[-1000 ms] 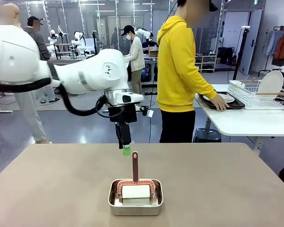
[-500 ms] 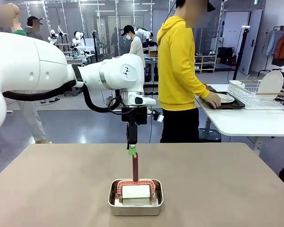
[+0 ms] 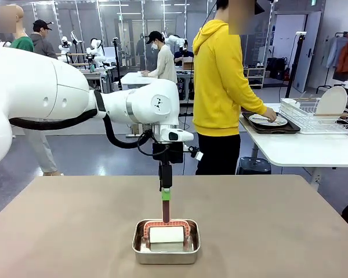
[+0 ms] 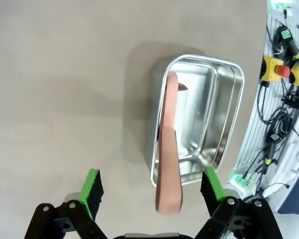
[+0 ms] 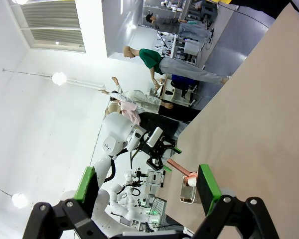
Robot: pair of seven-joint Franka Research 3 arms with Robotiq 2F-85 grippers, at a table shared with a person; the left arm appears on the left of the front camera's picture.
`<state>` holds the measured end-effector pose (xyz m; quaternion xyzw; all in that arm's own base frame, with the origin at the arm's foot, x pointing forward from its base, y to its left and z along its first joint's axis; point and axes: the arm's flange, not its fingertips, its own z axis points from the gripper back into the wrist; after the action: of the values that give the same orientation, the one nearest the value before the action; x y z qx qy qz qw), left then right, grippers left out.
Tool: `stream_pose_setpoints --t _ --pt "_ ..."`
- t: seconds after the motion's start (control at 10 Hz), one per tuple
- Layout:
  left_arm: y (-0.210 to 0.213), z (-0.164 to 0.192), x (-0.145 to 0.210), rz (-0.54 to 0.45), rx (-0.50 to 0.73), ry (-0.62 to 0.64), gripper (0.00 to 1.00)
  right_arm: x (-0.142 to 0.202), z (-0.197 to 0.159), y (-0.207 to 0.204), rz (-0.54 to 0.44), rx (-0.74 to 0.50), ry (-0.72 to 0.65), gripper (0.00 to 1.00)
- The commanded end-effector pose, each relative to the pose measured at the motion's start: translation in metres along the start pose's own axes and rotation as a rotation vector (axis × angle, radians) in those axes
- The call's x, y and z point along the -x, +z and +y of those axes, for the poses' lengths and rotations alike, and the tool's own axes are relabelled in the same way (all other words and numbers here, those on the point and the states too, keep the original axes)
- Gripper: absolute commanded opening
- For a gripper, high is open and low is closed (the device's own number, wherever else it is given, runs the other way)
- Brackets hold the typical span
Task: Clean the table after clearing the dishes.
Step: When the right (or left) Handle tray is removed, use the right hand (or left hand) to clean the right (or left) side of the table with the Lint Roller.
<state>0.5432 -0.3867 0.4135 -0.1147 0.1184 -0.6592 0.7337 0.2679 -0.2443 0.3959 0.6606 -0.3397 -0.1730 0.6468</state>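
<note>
Both pads of your left pincer [image 3: 166, 196] stand apart, straddling the top of the reddish-brown handle [image 3: 166, 213] without touching it. The handle rises upright from the white cleaning roller [image 3: 166, 234] in the small rectangular steel pan [image 3: 138, 246] on the beige-brown bench [image 3: 278, 220]. Its long axis runs straight down from the pincer, so you likely need only lower and close. Your right pincer [image 5: 147, 185] hangs open, well apart. A round white plate [image 3: 281, 121] on its dark tray [image 3: 252, 127] sits on the white side table [image 3: 301, 152].

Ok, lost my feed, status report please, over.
Left jaws open over upright reddish-brown handle in small steel pan on beige table. Right jaws open. White plate on dark tray under person's hand, at white side table. Nothing blocking.
</note>
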Motion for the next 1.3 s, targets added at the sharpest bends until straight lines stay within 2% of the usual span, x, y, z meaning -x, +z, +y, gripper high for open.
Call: stream_pose_setpoints --t 0.0,0.4,0.6,0.7,0.8,1.2 --pt "-0.014 -0.022 0.009 -0.045 0.006 -0.038 1.0 0.003 0.003 0.001 0.005 -0.006 0.006 1.0" --pt "-0.022 -0.027 0.009 -0.007 -0.009 -0.028 1.0 0.003 0.003 0.001 0.005 -0.006 0.006 1.0" --pt "-0.025 -0.03 0.012 -0.016 0.013 -0.051 0.58 0.003 0.003 0.001 0.005 -0.006 0.006 1.0" --pt "-0.025 -0.029 0.013 -0.014 0.009 -0.049 0.22 0.003 0.003 0.001 0.005 -0.006 0.006 1.0" --pt "-0.025 -0.029 0.014 -0.01 0.008 -0.05 0.01 0.003 0.003 0.001 0.005 -0.006 0.006 1.0" --pt "-0.023 -0.03 0.02 -0.033 0.007 -0.051 0.0 0.003 0.003 0.001 0.005 -0.006 0.006 1.0"
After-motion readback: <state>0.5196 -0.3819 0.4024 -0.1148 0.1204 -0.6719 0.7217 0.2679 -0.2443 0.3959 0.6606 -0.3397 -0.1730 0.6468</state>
